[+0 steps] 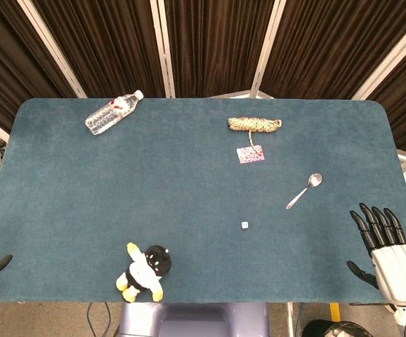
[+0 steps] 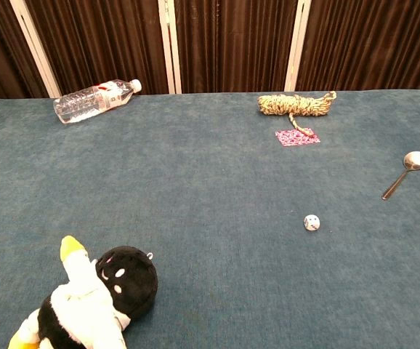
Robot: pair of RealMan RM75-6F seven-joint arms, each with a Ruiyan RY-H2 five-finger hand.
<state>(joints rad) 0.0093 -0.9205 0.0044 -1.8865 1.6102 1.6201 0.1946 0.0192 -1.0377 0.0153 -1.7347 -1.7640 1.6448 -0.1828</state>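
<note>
Right hand (image 1: 389, 253) (fingers spread, holding nothing) rests near spoon (image 1: 303, 191).

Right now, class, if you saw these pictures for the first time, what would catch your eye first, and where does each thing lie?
The black, white and yellow plush toy lies at the table's near edge, left of centre. A clear water bottle lies on its side at the far left, and a coil of rope with a pink tag sits far right of centre. The right hand rests open at the table's right edge, nearest the spoon.

bottle (image 1: 113, 113): 1 | rope bundle (image 1: 253, 125): 1 | pink card (image 1: 251, 154): 1 | spoon (image 1: 304, 190): 1 | die (image 1: 245, 225): 1 | plush toy (image 1: 145, 272): 1
</note>
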